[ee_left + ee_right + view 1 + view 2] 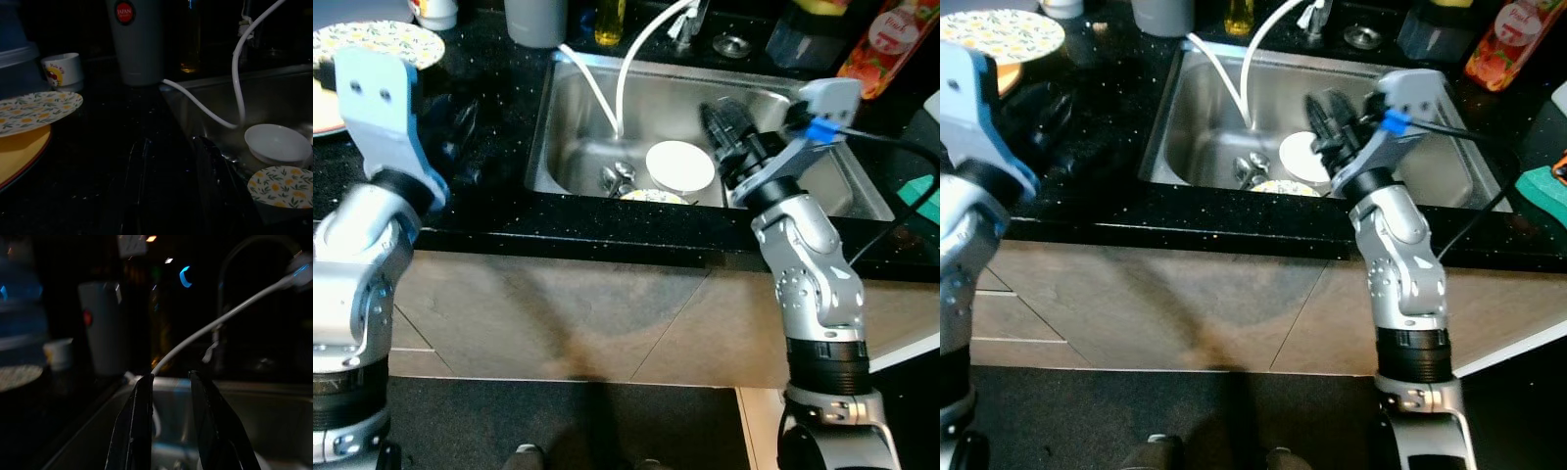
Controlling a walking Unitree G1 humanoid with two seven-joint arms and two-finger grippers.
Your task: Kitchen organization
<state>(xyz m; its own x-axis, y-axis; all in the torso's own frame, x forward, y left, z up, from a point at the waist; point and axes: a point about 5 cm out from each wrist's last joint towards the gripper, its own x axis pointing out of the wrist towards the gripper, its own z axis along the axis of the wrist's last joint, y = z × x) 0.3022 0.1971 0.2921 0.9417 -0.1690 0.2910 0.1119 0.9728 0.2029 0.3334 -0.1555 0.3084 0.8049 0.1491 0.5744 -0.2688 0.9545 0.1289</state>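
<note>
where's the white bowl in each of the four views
Left eye view: white bowl on the sink floor, just left of the right gripper.
Right eye view: partly hidden behind the right gripper, mid-sink.
Left wrist view: at the right edge, above a floral plate.
Right wrist view: cannot be made out; too dark.
Shared landmark: the white hose curving down into the sink.
</note>
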